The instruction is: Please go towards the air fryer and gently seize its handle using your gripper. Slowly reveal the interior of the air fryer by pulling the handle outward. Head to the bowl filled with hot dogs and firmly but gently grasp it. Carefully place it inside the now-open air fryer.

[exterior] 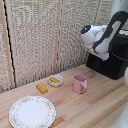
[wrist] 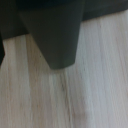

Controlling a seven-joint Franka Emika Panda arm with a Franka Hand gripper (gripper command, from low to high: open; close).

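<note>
The black air fryer [exterior: 108, 64] stands at the back on the exterior view's right, partly covered by my white and black arm [exterior: 102, 37]. The arm's end hangs at the fryer's front upper corner, and my fingers do not show clearly in either view. Close up in the wrist view, a blurred black tapered piece [wrist: 55, 35] juts from the fryer over the wooden table; it looks like the handle. The small white bowl [exterior: 55, 80] with hot dogs [exterior: 53, 79] sits mid-table, well away from the arm. The interior is hidden.
One loose orange-yellow block [exterior: 42, 88] lies beside the bowl. A pink mug [exterior: 79, 83] stands between the bowl and the fryer. A large floral-rimmed plate [exterior: 32, 111] lies at the front. A woven screen [exterior: 40, 35] backs the table.
</note>
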